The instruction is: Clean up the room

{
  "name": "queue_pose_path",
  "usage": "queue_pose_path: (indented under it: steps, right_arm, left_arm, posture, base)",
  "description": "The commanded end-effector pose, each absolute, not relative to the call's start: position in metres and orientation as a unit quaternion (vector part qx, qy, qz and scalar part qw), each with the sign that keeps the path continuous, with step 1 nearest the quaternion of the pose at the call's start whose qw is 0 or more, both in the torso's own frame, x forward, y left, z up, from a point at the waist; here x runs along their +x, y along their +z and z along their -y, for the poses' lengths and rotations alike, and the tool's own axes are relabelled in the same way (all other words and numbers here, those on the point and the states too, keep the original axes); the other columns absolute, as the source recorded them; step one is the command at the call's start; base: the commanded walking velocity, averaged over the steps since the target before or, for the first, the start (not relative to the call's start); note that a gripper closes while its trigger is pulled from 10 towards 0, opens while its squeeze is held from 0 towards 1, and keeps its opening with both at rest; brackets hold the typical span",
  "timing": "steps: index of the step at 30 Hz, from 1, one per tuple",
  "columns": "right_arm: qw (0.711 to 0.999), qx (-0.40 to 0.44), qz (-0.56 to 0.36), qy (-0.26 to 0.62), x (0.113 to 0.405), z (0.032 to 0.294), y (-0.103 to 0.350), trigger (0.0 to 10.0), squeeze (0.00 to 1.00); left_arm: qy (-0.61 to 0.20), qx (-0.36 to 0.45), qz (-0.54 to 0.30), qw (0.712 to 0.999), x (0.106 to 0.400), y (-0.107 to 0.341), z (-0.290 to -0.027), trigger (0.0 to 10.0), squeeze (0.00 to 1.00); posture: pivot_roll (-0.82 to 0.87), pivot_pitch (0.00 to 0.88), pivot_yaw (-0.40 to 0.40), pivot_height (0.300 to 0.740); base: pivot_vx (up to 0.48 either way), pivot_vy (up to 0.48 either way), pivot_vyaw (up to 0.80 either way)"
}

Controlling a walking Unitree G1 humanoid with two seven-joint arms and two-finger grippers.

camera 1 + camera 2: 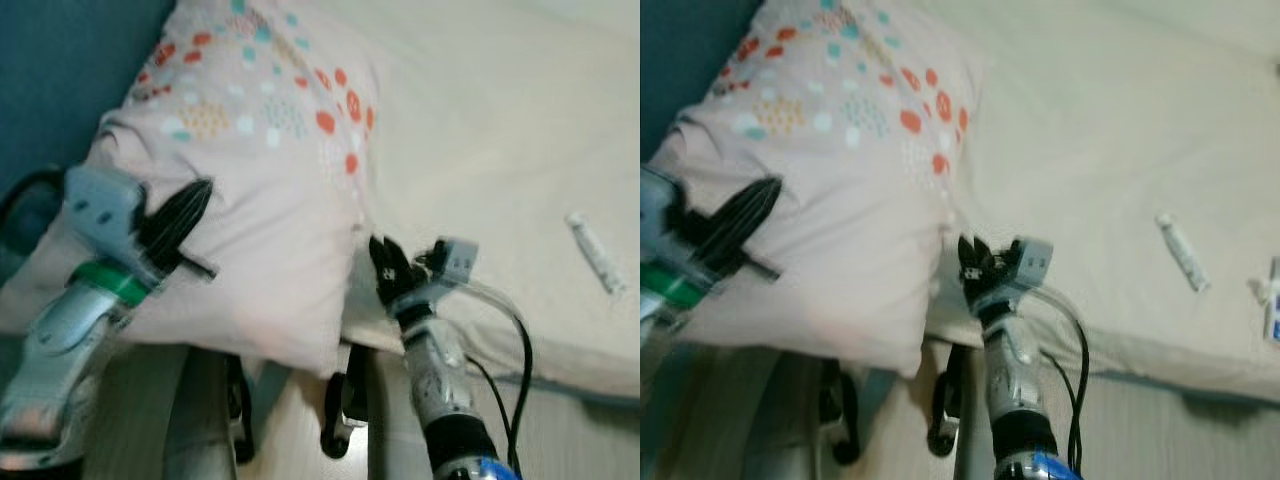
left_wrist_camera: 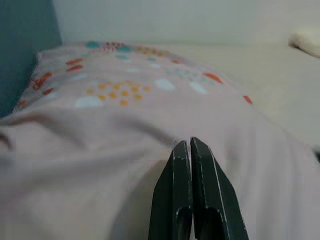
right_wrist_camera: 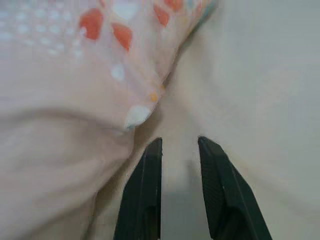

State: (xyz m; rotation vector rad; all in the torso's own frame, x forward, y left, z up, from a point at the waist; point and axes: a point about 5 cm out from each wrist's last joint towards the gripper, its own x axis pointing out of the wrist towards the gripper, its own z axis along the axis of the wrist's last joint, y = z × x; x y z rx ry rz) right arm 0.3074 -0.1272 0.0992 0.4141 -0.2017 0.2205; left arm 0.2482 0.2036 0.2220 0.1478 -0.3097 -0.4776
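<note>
Head views: pink dotted pillow (image 1: 240, 200) lies on bed (image 1: 480, 120), occupying the 9–12 o'clock part of frame, near end hanging over the mattress edge toward the robot. Long axis runs approx 7 to 1 o'clock, dotted end pointing away. Left gripper (image 1: 188, 215) moves above the pillow's plain half at 9 o'clock; right gripper (image 1: 385, 268) sits at the pillow's 5 o'clock corner by the bed edge. Prob. bracketing it to shift it fully onto the bed. Small white tube (image 1: 596, 252) at 3 o'clock, well apart.

L wrist view: fingers (image 2: 202, 200) pressed together, nothing between, over pillow fabric.

R wrist view: fingers (image 3: 145, 190) narrowly parted, empty, aimed at the seam where pillow meets sheet.
</note>
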Motion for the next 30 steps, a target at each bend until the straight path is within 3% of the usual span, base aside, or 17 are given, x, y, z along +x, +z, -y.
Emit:
queue_pose_path:
  steps: [1, 3, 10, 11, 13, 14, 15, 16, 17, 23, 26, 30]
  right_arm:
    - [0.968, 0.210, 0.101, 0.094, 0.298, 0.126, 0.093, 10.0, 0.00]
    - [0.971, 0.185, 0.120, 0.087, 0.288, 0.135, 0.097, 10.0, 0.00]
    - [0.974, 0.165, 0.124, 0.093, 0.283, 0.139, 0.100, 10.0, 0.00]
    - [0.974, 0.156, 0.122, 0.109, 0.283, 0.138, 0.101, 10.0, 0.00]
    - [0.974, 0.156, 0.122, 0.109, 0.283, 0.138, 0.101, 10.0, 0.00]
    - [0.974, 0.148, 0.119, 0.125, 0.282, 0.137, 0.102, 10.0, 0.00]
    - [0.973, 0.137, 0.116, 0.148, 0.281, 0.135, 0.103, 10.0, 0.00]
    - [0.973, 0.137, 0.116, 0.148, 0.281, 0.135, 0.103, 10.0, 0.00]
    - [0.970, 0.118, 0.108, 0.183, 0.279, 0.132, 0.103, 10.0, 0.00]
    - [0.970, 0.107, 0.102, 0.195, 0.275, 0.132, 0.102, 10.0, 0.00]
    - [0.970, 0.102, 0.099, 0.198, 0.272, 0.132, 0.102, 10.0, 0.00]
    - [0.969, 0.101, 0.097, 0.202, 0.271, 0.131, 0.102, 10.0, 0.00]
  left_arm:
    - [-0.261, 0.070, 0.160, 0.949, 0.243, 0.222, -0.199, 10.0, 0.00]
    - [-0.365, 0.114, 0.086, 0.920, 0.222, 0.206, -0.199, 10.0, 0.00]
    - [-0.442, 0.174, 0.013, 0.880, 0.206, 0.192, -0.200, 10.0, 0.00]
    - [-0.473, 0.201, -0.016, 0.858, 0.201, 0.184, -0.198, 10.0, 0.00]
    - [-0.473, 0.201, -0.016, 0.858, 0.201, 0.184, -0.198, 10.0, 0.00]
    - [-0.497, 0.221, -0.037, 0.838, 0.197, 0.176, -0.196, 10.0, 0.00]
    - [-0.516, 0.243, -0.056, 0.819, 0.195, 0.164, -0.193, 5.5, 0.00]
    - [-0.516, 0.243, -0.056, 0.819, 0.195, 0.164, -0.193, 5.5, 0.00]
    - [-0.533, 0.272, -0.076, 0.797, 0.194, 0.146, -0.190, 0.0, 0.00]
    - [-0.549, 0.275, -0.103, 0.782, 0.195, 0.125, -0.186, 0.0, 0.00]
    - [-0.559, 0.305, -0.125, 0.761, 0.202, 0.108, -0.184, 0.0, 0.00]
    - [-0.533, 0.342, -0.124, 0.764, 0.218, 0.099, -0.184, 0.0, 0.00]
  posture:
    - [0.14, 0.228, -0.088, 0.608]
    - [0.11, 0.205, -0.077, 0.608]
    - [0.11, 0.195, -0.072, 0.608]
    - [0.10, 0.192, -0.075, 0.608]
    - [0.10, 0.192, -0.075, 0.608]
    - [0.10, 0.192, -0.076, 0.608]
    - [0.09, 0.191, -0.077, 0.608]
    - [0.09, 0.191, -0.077, 0.608]
    - [0.09, 0.192, -0.080, 0.608]
    - [0.08, 0.192, -0.082, 0.608]
    - [0.07, 0.194, -0.082, 0.608]
    - [0.06, 0.198, -0.085, 0.608]
  base:
    - [0.000, 0.000, 0.00]
    - [0.000, 0.000, 0.00]
    - [0.000, 0.000, 0.00]
    - [0.000, 0.000, 0.00]
    - [0.000, 0.000, 0.00]
    - [0.000, 0.000, 0.00]
    - [0.000, 0.000, 0.00]
    - [0.000, 0.000, 0.00]
    - [0.000, 0.000, 0.00]
    - [0.000, 0.000, 0.00]
    - [0.000, 0.000, 0.00]
    - [0.000, 0.000, 0.00]
